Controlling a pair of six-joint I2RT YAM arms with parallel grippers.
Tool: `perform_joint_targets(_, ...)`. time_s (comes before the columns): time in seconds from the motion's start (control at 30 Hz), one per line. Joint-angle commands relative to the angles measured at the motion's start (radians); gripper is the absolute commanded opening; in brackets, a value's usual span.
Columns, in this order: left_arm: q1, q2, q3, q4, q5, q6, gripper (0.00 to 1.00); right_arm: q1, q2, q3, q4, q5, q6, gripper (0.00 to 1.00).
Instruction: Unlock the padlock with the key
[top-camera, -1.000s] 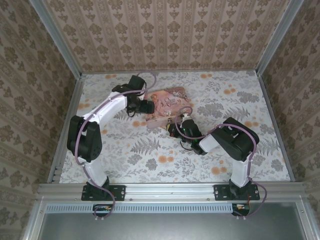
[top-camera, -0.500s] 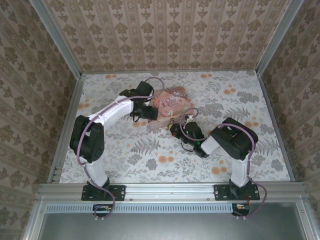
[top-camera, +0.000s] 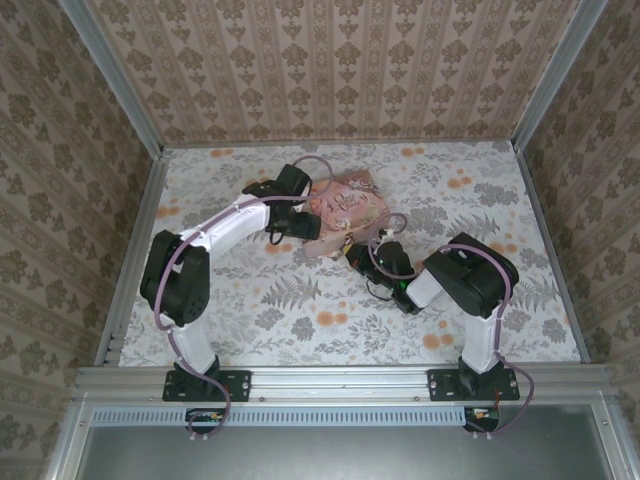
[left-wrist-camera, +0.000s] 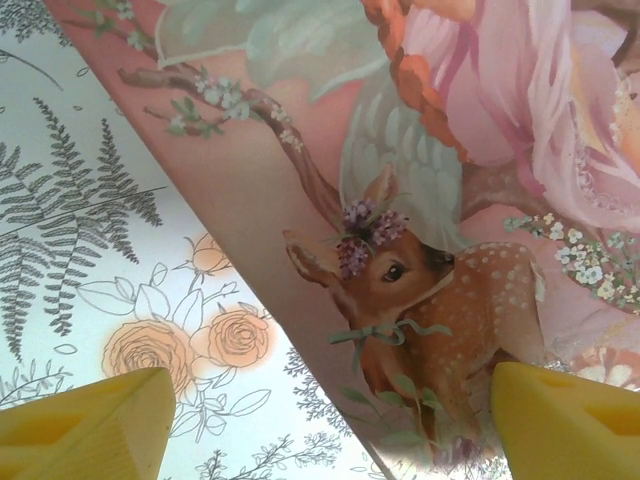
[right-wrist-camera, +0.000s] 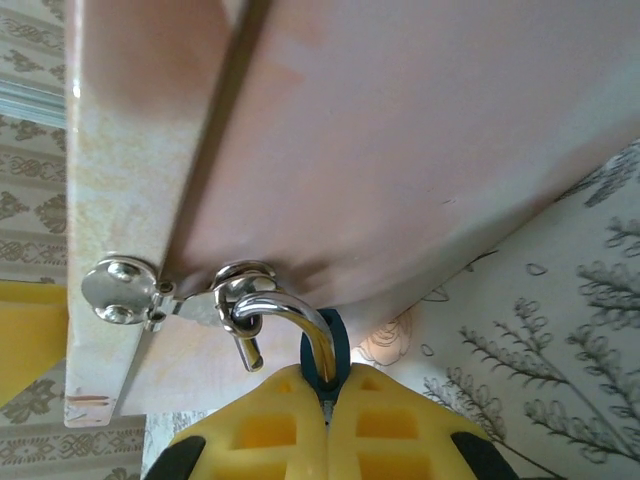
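The padlock (right-wrist-camera: 325, 352) is tiny, with a dark teal body and a chrome shackle (right-wrist-camera: 290, 315). The shackle hooks through the hasp ring (right-wrist-camera: 243, 285) on the pink illustrated tin (right-wrist-camera: 400, 150). Its short end hangs free outside the body. My right gripper (right-wrist-camera: 327, 388) is shut on the padlock body, at the tin's near edge (top-camera: 358, 252). My left gripper (left-wrist-camera: 330, 425) is open over the tin's left corner (top-camera: 303, 224). One of its yellow fingers (left-wrist-camera: 90, 425) is above the table, the other above the lid (left-wrist-camera: 450, 200). The key is out of view.
The tin (top-camera: 347, 205) lies mid-table on the floral tablecloth (top-camera: 300, 300). Patterned walls (top-camera: 330, 70) and metal frame rails close in the back and both sides. Both arms crowd the centre, and their cables loop close above the tin.
My left gripper has slid right and slightly nearer, onto the tin's left corner. The tin and my right gripper with the padlock have shifted a little to the right.
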Motion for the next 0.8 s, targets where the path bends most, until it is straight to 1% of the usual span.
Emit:
perform_joint_targets(0.0,0.007,0.066,-0.051,-0.075,-0.061,0.008,0.82,-0.040,-0.041,-0.008,-0.222,0.045,-0.023,0.00)
perform_joint_targets(0.1,0.007,0.073,-0.051,-0.071,-0.056,0.007,0.81,-0.054,-0.067,-0.008,-0.265,0.046,-0.032,0.00)
perform_joint_targets(0.3,0.006,0.083,-0.051,-0.070,-0.053,0.005,0.80,-0.081,-0.072,-0.007,-0.270,0.046,-0.026,0.00)
perform_joint_targets(0.4,0.005,0.088,-0.052,-0.070,-0.049,0.005,0.80,-0.095,-0.055,-0.022,-0.220,0.055,-0.007,0.00)
perform_joint_targets(0.47,0.003,0.093,-0.048,-0.072,-0.046,0.004,0.79,-0.104,-0.029,-0.036,-0.138,0.051,0.019,0.00)
perform_joint_targets(0.6,-0.002,0.096,-0.040,-0.077,-0.043,0.006,0.79,-0.128,0.057,-0.030,0.025,-0.024,0.089,0.00)
perform_joint_targets(0.7,-0.004,0.100,-0.029,-0.086,-0.042,0.011,0.79,-0.131,0.090,-0.019,0.048,-0.049,0.111,0.00)
perform_joint_targets(0.77,-0.006,0.105,-0.021,-0.095,-0.046,0.015,0.78,-0.134,0.084,-0.016,0.016,-0.050,0.100,0.00)
